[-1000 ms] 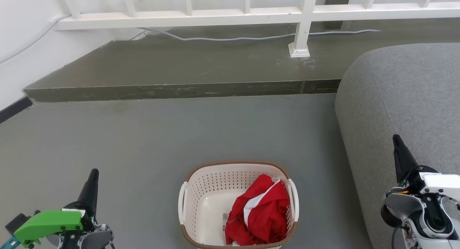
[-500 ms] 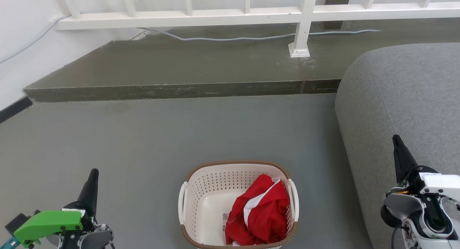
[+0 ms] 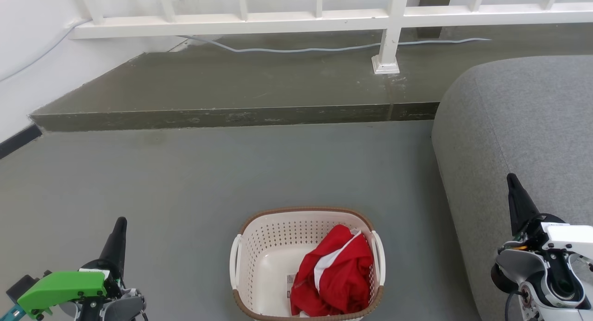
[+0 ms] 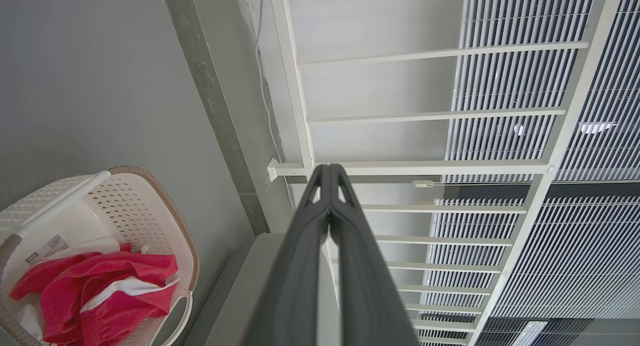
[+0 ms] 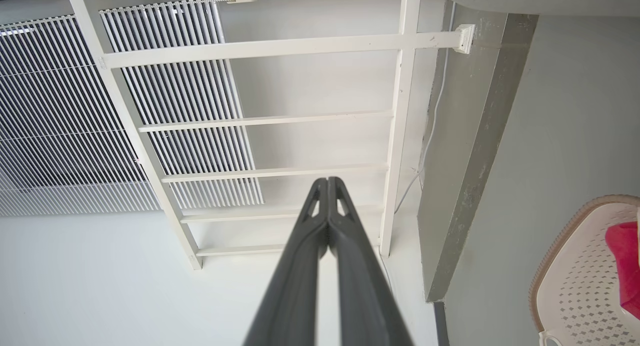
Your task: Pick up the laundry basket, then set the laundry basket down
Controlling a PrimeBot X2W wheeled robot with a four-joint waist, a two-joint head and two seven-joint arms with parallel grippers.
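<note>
Grey floor [image 3: 185, 182], raised step on the far side, grey sofa [image 3: 519, 126] at right. Laundry basket [image 3: 278, 233] stands upright on the floor, near and centred, between both arms and well apart from each. Left gripper [image 3: 120, 223] and right gripper [image 3: 511, 179]: fingers pressed together on nothing. Fits a basket awaiting its lift or one already set back down (cannot separate). Handling: red garment [image 3: 333, 279] lies right of centre, so the load would likely tip right unless both handles share it. Cream perforated walls, brown woven-look rim
</note>
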